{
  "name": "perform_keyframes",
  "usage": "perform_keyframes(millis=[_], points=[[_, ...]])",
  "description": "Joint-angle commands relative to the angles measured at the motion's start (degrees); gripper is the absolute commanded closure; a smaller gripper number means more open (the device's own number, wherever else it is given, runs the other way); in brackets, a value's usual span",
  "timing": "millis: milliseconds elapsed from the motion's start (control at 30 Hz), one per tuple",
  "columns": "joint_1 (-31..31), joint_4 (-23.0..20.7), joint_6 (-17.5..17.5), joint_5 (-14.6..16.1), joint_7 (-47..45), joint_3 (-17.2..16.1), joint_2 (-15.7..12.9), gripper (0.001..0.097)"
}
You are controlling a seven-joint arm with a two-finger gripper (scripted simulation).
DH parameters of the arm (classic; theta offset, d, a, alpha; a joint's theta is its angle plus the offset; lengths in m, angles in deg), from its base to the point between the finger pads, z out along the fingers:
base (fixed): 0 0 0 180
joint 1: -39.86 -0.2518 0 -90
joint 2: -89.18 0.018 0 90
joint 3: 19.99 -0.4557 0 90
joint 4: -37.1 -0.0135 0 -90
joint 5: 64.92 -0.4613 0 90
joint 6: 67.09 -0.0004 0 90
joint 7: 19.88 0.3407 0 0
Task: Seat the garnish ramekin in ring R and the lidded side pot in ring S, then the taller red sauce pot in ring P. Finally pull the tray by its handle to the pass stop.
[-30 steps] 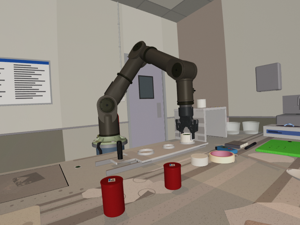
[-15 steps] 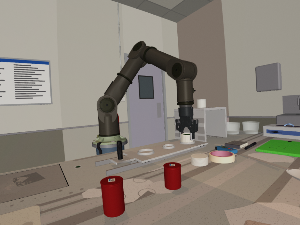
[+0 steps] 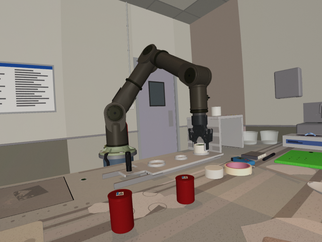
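The garnish ramekin (image 3: 200, 148), a small white ribbed cup, is partly hidden by my fingers. I grip it in my gripper (image 3: 200, 142). It sits in the far right ring of the grey tray (image 3: 179, 162). Two empty white rings lie on the tray: a small one (image 3: 180, 157) in the middle and a larger one (image 3: 156, 163) to the left. The tray's black upright handle (image 3: 128, 161) stands at its left end. The lidded side pot (image 3: 214, 172), white and ribbed, rests on the counter right of the tray. The taller red pot (image 3: 120, 211) stands near the front. A shorter red pot (image 3: 185, 189) stands to its right.
Two white tubs (image 3: 259, 137) stand at the far right, behind a roll of tape (image 3: 238, 168) beside the lidded pot. A blue object (image 3: 243, 160), a dark book (image 3: 253, 155) and a black pen (image 3: 268, 156) lie beyond. A green board (image 3: 300, 159) lies at right. A white cabinet (image 3: 221, 132) stands behind the tray.
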Motion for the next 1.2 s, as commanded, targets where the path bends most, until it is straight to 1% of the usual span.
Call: perform_keyframes(millis=[0,900,1167], points=[[0.0,-0.06,0.0,0.0,0.0,0.04,0.05,0.0676],[0.0,-0.05,0.0,0.0,0.0,0.03,0.04,0.0136],[0.0,-0.05,0.0,0.0,0.0,0.03,0.04,0.0131]])
